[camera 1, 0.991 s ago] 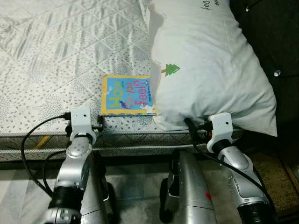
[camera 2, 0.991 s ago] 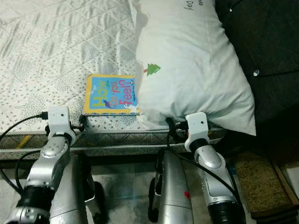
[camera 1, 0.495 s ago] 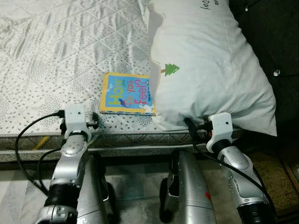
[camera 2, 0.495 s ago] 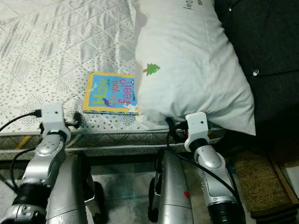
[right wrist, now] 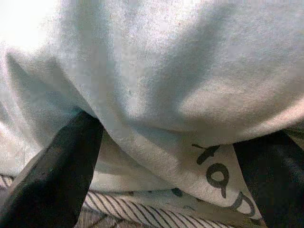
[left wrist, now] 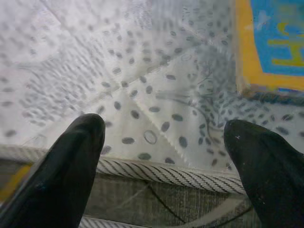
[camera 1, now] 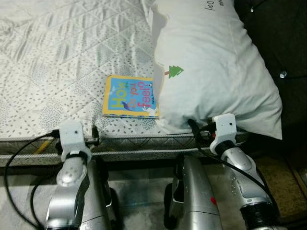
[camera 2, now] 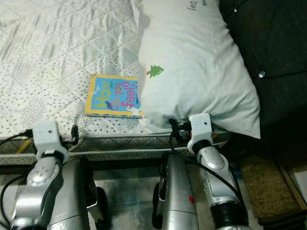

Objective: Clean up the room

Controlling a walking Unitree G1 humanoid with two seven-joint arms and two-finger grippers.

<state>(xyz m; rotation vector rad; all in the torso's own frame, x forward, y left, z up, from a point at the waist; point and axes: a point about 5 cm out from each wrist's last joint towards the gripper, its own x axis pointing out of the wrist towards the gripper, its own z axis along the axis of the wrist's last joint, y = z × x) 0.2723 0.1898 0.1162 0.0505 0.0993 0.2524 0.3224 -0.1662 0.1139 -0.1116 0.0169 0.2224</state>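
Quilted bedding with a grey speckle pattern is covering the mattress (camera 1: 57, 62) that the robot is facing, and a dark headboard (camera 1: 283, 43) is standing on the right.

The right gripper (right wrist: 166, 156) is reaching in under the near corner of the pillow (camera 1: 211, 67), its fingers (right wrist: 61, 166) spread wide on either side of the fabric and not yet pinching it. To do this well, it should probably push a little deeper so the pads are catching a thick fold and not just the loose cover, then close firmly; a thin pinch looks likely to slip, since the pillow is big and floppy. The left gripper (left wrist: 164, 156) is hovering at the mattress edge, fingers (left wrist: 71, 161) apart and empty, with the book (camera 1: 130, 97) just beyond it.

The pillow is white and plump, printed with a small green tree (camera 1: 175, 72) and some black lettering. It is lying on the right side of the bed, just short of the near edge and covering the book's right edge. The book is a bright blue board book with a yellow border, lying flat.
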